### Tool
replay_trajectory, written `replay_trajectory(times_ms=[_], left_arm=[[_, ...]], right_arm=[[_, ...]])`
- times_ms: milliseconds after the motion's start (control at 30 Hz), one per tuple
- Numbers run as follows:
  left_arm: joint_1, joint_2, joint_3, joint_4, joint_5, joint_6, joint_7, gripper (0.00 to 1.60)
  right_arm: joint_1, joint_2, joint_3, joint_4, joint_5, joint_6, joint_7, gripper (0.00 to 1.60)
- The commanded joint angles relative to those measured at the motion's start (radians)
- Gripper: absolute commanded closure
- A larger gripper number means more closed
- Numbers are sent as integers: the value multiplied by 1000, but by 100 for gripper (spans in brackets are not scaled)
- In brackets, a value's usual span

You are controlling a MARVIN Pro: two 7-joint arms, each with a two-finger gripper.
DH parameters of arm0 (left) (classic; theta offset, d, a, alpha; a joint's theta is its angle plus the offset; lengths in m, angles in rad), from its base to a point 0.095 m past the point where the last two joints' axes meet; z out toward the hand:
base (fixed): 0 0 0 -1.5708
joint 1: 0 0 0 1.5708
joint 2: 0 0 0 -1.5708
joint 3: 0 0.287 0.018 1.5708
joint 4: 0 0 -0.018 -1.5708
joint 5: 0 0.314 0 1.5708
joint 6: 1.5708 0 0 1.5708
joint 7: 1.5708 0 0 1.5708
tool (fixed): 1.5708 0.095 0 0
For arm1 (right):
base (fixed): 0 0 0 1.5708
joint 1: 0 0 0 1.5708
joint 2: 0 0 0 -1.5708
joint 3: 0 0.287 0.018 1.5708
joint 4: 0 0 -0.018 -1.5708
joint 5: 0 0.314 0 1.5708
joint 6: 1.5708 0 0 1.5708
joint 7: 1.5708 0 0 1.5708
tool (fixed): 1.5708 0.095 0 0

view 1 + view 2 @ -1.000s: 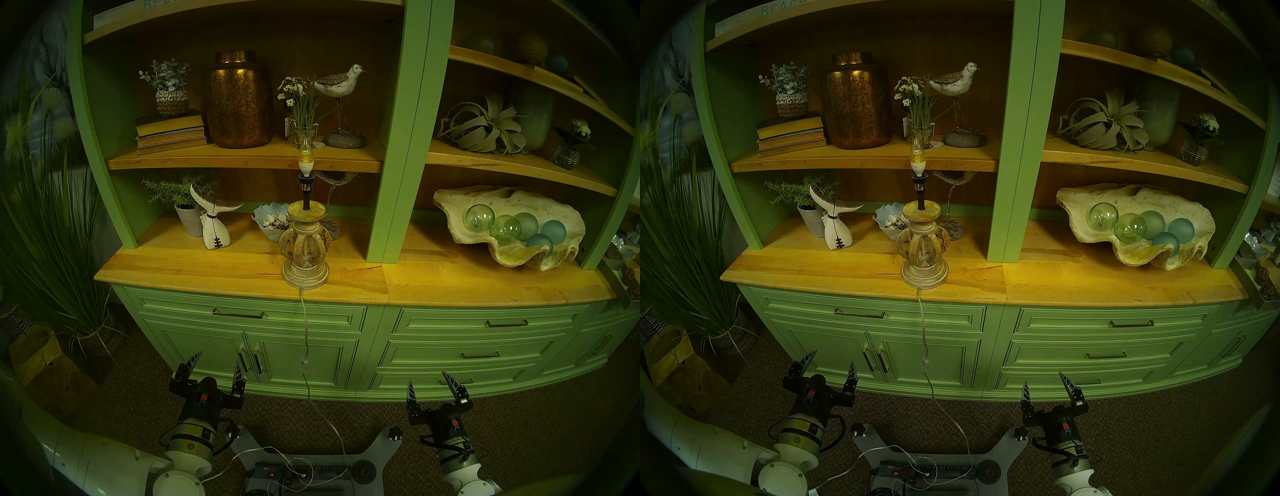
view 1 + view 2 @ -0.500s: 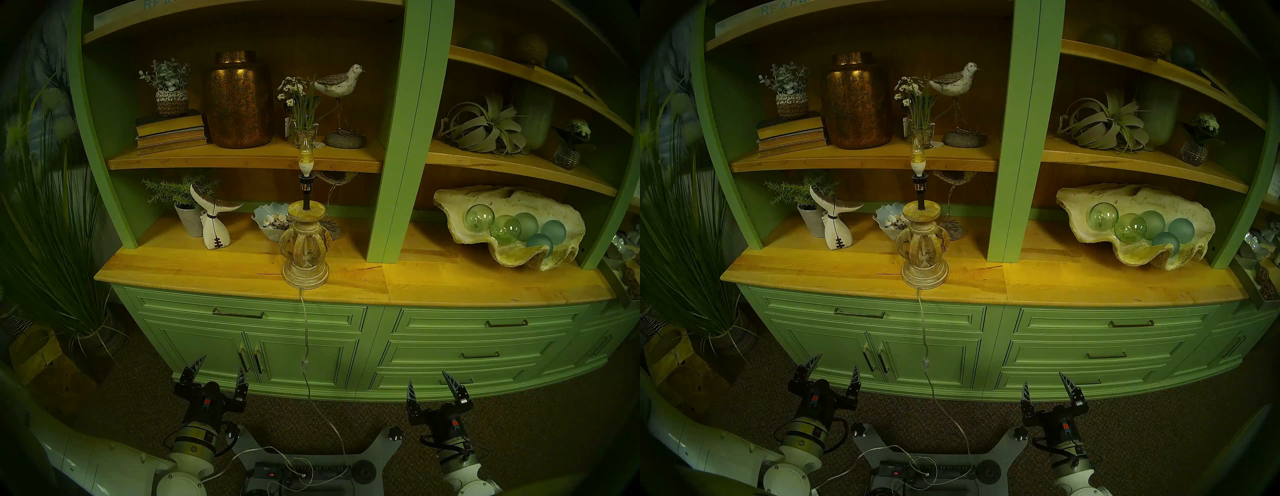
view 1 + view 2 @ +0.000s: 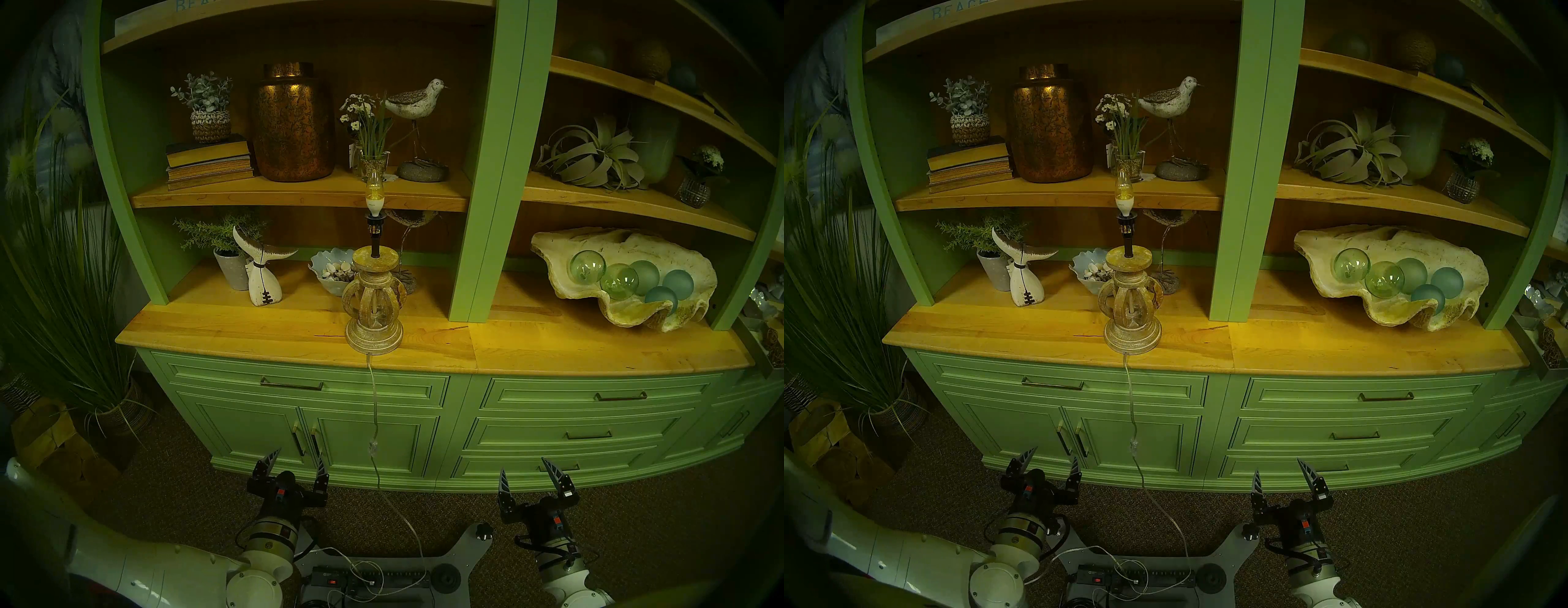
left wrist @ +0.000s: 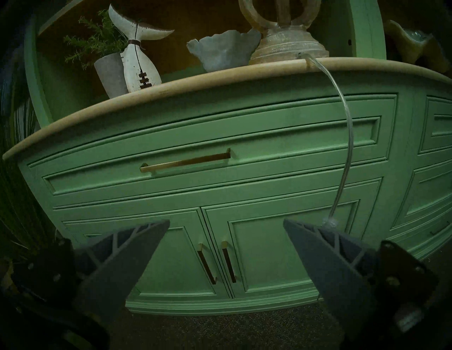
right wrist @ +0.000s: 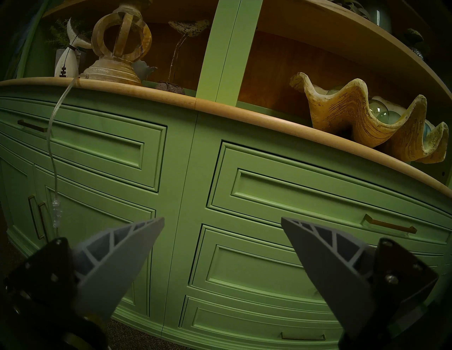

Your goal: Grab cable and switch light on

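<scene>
The light is a candle-shaped bulb [image 3: 373, 191] on a carved whitewashed lamp base [image 3: 373, 314] at the counter's front edge; the bulb looks unlit. The clear cable [image 3: 375, 407] hangs from the base down the cabinet front, with its small clear switch block [image 3: 373, 448] level with the door handles, then trails to the floor. My left gripper [image 3: 298, 452] is open and empty, low before the cabinet doors, just left of the switch [image 4: 330, 221]. My right gripper [image 3: 523, 463] is open and empty, further right of the cable [image 5: 52, 151].
The green cabinet [image 3: 551, 433] with a wooden counter [image 3: 254, 331] fills the view. A black power strip [image 3: 369, 579] and looped white wire lie on my base. A tall grass plant [image 3: 72, 297] stands at the left, a giant shell [image 3: 628, 271] on the right.
My left arm has swung to the right and slightly down, bringing its open gripper closer to the hanging cable. The right arm and the cable have not moved.
</scene>
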Motion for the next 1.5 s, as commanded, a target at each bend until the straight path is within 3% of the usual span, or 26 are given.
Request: replay_trajectory(times_ms=[0,900,1467], left_arm=[[-7,-86,-34,63,-32,-34,-5,0],[-42,-344,-132,328,-199,-78,-119,0],[-30,-456,-133,483,-314,-53,-219,0]], right_arm=[[10,-1,-1,-12,0,-5,0,0],[22,-1,-2,7,-1,-7,0,0],[27,-2,-3,9,-1,-9,0,0]])
